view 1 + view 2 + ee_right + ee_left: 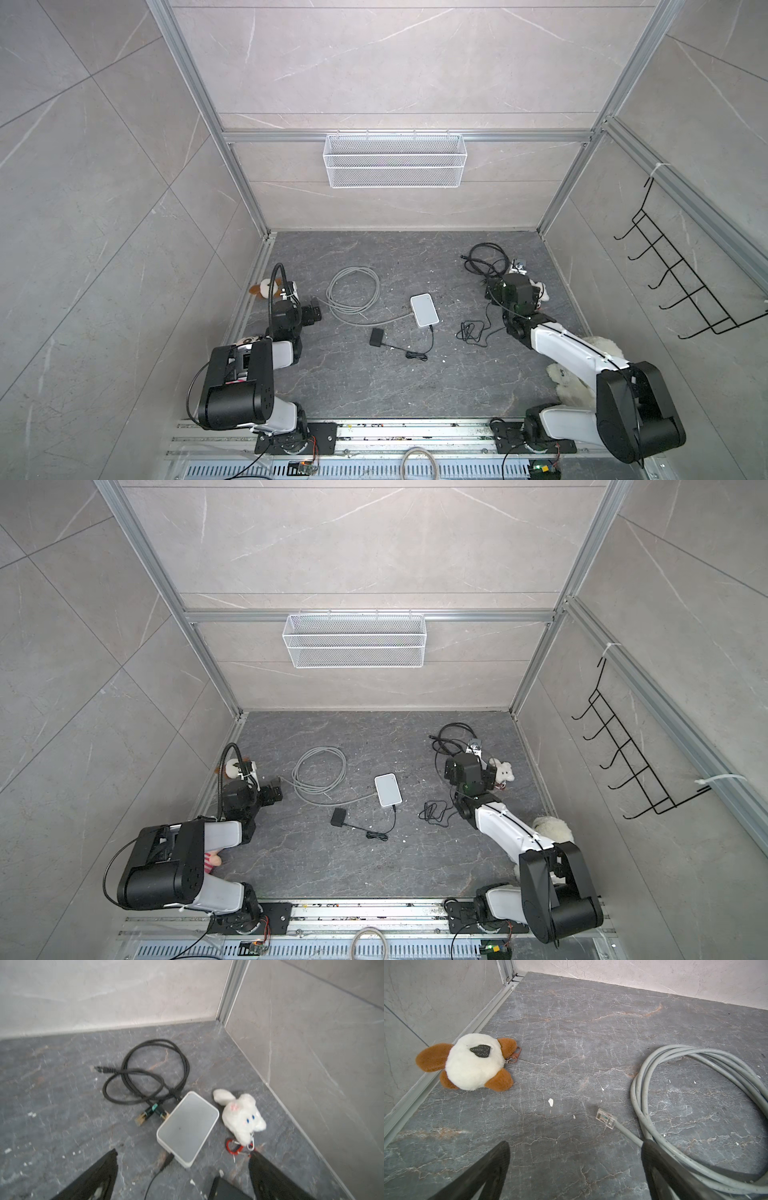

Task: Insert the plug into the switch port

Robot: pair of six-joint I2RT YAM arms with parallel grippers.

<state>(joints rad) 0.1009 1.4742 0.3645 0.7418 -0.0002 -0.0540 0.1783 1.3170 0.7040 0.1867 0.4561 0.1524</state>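
Left of centre in both top views, the left gripper (pixel 318 318) hangs wide and empty near the clear plug (pixel 606 1119). Best pinch its body squarely, not the cable (pixel 638 1093).

The grey cable coil (pixel 638 1095) runs off the left wrist view's edge; ports on the switch (pixel 424 309) are too small to tell from above.
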